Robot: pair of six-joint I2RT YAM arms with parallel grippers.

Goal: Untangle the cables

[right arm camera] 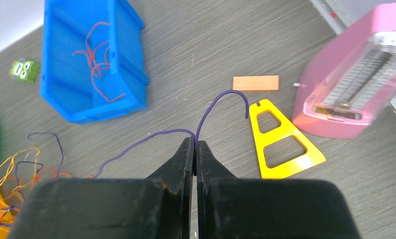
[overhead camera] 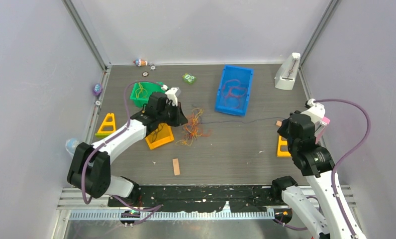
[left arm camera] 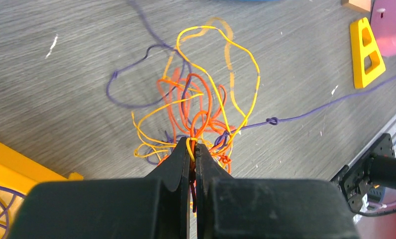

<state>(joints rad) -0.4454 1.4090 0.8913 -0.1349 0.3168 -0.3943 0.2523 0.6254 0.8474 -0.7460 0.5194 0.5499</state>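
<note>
A tangle of orange, red, yellow and purple cables (overhead camera: 194,127) lies on the table at mid-left, and it fills the left wrist view (left arm camera: 201,99). My left gripper (overhead camera: 184,120) (left arm camera: 192,145) is shut on several strands at the tangle's near edge. One purple cable (overhead camera: 241,121) (left arm camera: 315,109) runs right from the tangle, with a small knot (left arm camera: 272,121) in it. My right gripper (overhead camera: 280,129) (right arm camera: 195,144) is shut on that purple cable (right arm camera: 151,135) near its free end, which curls beyond the tips.
A blue bin (overhead camera: 221,97) (right arm camera: 56,94) holds red wires (right arm camera: 97,64). A green bin (overhead camera: 135,94) and an orange bin (overhead camera: 156,143) flank my left arm. Yellow triangles (overhead camera: 106,124) (right arm camera: 305,155), a pink metronome (right arm camera: 355,84), small wooden blocks (overhead camera: 176,166) (right arm camera: 255,82) and a white device (overhead camera: 287,72) are around.
</note>
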